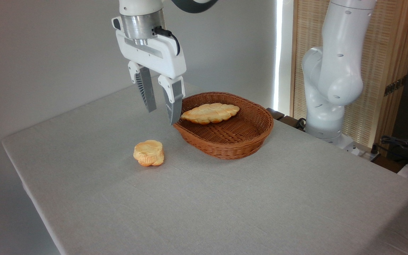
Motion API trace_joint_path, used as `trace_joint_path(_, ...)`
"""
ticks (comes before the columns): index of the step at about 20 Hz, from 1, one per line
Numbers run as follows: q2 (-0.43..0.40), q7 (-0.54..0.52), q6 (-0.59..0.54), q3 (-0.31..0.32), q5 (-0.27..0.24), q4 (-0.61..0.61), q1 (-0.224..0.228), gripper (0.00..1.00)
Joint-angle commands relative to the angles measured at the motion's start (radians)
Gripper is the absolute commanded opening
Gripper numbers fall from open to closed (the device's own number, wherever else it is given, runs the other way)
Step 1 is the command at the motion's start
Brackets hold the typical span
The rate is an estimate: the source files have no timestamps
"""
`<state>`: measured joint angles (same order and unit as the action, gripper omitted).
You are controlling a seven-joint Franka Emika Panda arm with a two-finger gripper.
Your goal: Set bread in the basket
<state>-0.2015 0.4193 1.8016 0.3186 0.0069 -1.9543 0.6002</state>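
From the one fixed camera, the bread [210,113] lies inside the basket [225,141], toward its back left side, its left tip resting up on the rim. It is a long, flat, leaf-shaped loaf, golden-orange with pale braided ridges and scalloped edges, about half as long as the basket.

The basket is oval and shallow, woven of reddish-brown wicker with a plaited rim. It sits on my surface [225,198], which is covered in a pale grey cloth of fine weave. Left of the basket and apart from it lies a small bun [149,152], round, thick and golden, with a lobed outline.

My tool [162,109] hangs just left of the basket's rim, above the surface, its two grey ribbed fingers [146,90] spread apart with nothing between them. The right finger's tip overlaps the basket's left edge, close by the loaf's tip; I cannot tell whether it touches either one.

My arm [333,71] stands at the right, white and smooth, its top cut off by the frame. Behind it is a wooden slatted screen [384,53]. Dark cables [402,145] at the far right are hard to make out.
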Motion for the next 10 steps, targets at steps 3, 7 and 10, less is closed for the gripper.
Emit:
trace_joint_path(3,0.02,0.151,0.039,0.112,0.012,0.008,0.009,1.0)
trace_joint_path(7,0.065,0.2,0.093,0.152,0.01,0.009,0.009,1.0)
trace_joint_path(10,0.07,0.205,0.11,0.161,0.01,0.009,0.009,1.0)
